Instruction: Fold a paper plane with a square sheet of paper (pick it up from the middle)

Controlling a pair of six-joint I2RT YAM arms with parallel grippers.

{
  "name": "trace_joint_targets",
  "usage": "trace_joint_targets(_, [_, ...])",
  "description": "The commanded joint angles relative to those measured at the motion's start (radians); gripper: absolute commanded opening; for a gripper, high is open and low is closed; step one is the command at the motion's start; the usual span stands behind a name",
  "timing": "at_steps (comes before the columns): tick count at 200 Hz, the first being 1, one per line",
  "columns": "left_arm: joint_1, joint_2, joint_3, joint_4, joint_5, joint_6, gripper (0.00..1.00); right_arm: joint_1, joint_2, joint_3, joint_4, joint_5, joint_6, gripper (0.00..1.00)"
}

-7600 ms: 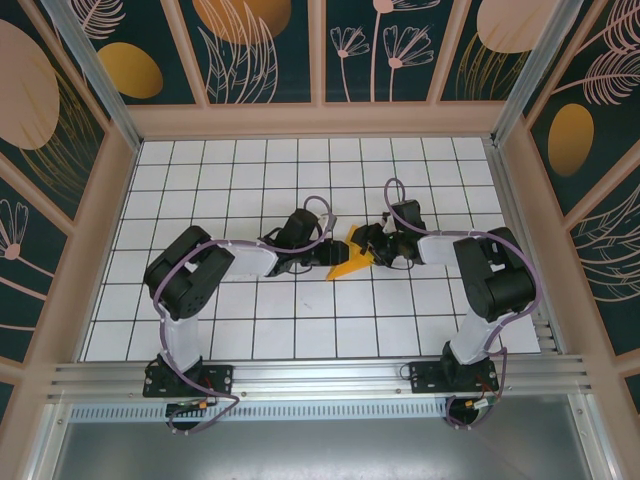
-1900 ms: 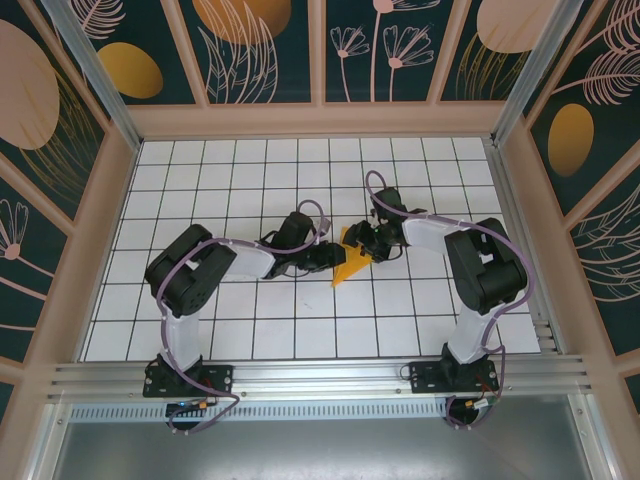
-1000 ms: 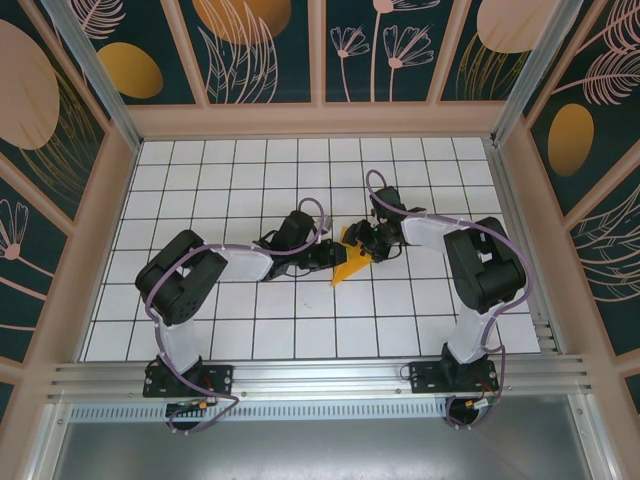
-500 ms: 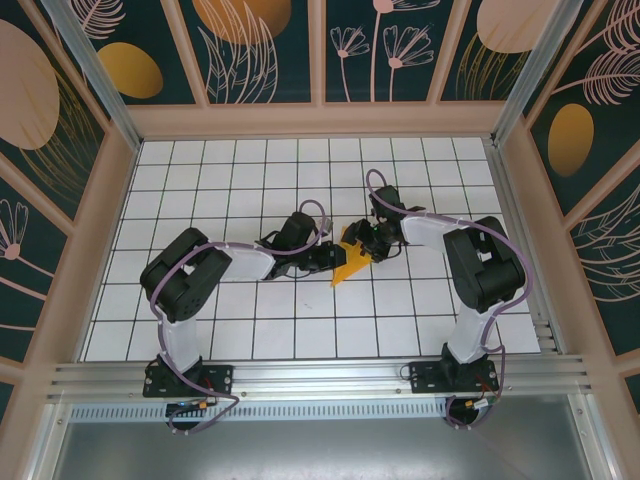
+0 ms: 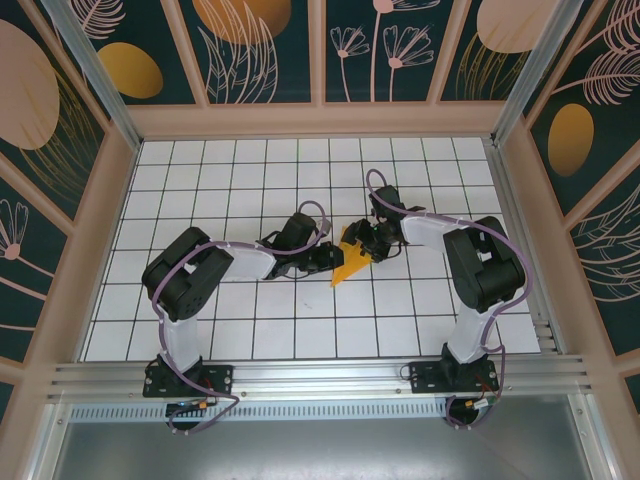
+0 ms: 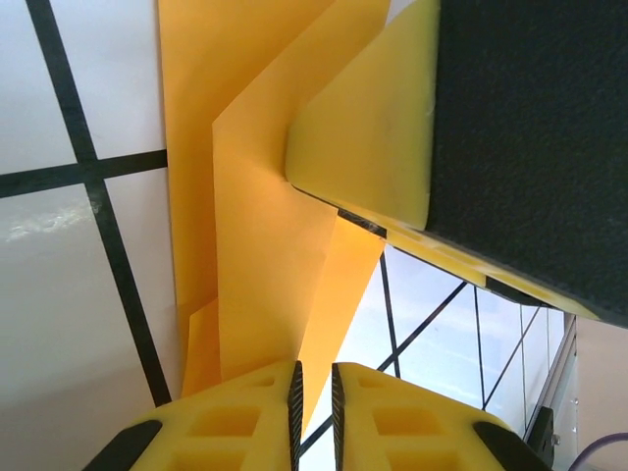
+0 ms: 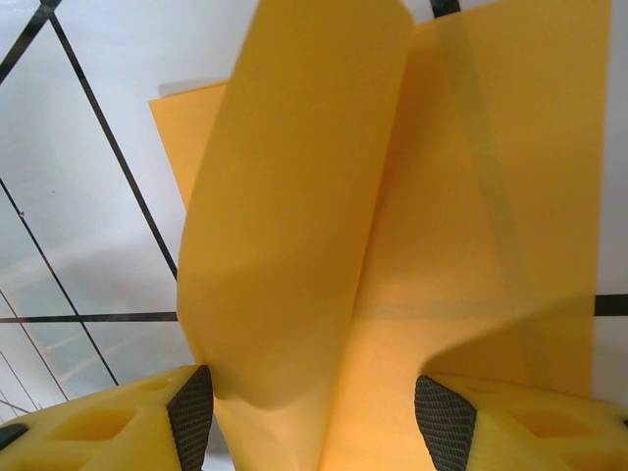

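The paper plane (image 5: 349,262), part-folded into a pointed wedge, lies on the middle of the gridded surface (image 5: 250,320) between the two arms. Its loose flap could spring back or crease askew if the right pincer (image 7: 314,407) presses while the flap bows. A tug from either side might tear the thin paper. The left pincer (image 6: 314,392) is nipped almost closed on a fold edge. The right one stands open, the curled flap rising between its pads, seemingly against one.
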State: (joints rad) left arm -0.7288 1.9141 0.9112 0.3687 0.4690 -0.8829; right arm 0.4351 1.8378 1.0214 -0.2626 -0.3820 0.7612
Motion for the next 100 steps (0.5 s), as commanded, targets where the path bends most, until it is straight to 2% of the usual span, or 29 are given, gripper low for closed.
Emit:
trace_joint_targets(1, [-0.002,0.023,0.022,-0.030,-0.008,0.022,0.19,-0.001,0.144,-0.074,-0.083,0.189,-0.010,0.63])
trace_joint_targets(100, [-0.003,0.047,0.031,-0.057,-0.024,0.021,0.16,-0.001,0.144,-0.076,-0.077,0.183,-0.019,0.59])
